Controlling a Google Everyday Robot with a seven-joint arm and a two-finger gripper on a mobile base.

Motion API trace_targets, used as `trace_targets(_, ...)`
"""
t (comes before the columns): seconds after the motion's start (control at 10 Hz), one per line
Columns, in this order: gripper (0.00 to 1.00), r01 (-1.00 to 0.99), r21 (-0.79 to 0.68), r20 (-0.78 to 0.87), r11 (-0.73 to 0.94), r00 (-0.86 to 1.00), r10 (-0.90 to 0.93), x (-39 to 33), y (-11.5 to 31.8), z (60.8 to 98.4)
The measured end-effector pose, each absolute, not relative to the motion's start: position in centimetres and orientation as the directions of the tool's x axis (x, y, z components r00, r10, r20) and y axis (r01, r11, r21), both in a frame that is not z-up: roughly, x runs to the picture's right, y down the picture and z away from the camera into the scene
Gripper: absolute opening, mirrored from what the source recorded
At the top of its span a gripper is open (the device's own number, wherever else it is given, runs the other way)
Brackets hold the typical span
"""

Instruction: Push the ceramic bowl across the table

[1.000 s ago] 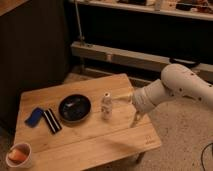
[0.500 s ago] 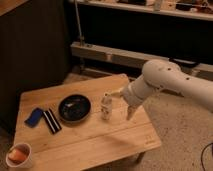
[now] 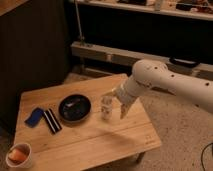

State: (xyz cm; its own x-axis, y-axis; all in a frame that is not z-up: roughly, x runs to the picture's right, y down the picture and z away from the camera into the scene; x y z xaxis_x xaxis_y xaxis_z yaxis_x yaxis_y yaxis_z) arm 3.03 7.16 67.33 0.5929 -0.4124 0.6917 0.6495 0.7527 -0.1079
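Against the frame half a second back, we note the white arm [image 3: 160, 82] has swung further in over the table's right side. Its bulky link now hangs above the right edge of the planks. The gripper end has moved left, towards the bowl. The ceramic bowl [image 3: 75, 107] lies where it lay before, left of centre on the table [image 3: 105, 147], upright and with faint pale marks inside.

The gripper [image 3: 107, 109] points down, its tip well above the wood, in view some way to the right of the bowl. A small white bottle stands between the two, so we log no contact with the bowl. We cannot tell how far open the claw stands, and we see nothing held in it.

Other items have not moved. A blue pad [image 3: 33, 117] and a black striped block [image 3: 51, 121] lie side by side just left of the bowl. A small white cup [image 3: 19, 156] with orange contents stands at the near left corner, well apart from the bowl.
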Motion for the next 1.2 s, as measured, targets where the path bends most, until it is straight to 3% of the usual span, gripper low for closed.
trace_targets(1.2, 0.8, 0.735, -0.142, 0.785, 0.663, 0.492, -0.377, -7.9, 11.3, 74.5)
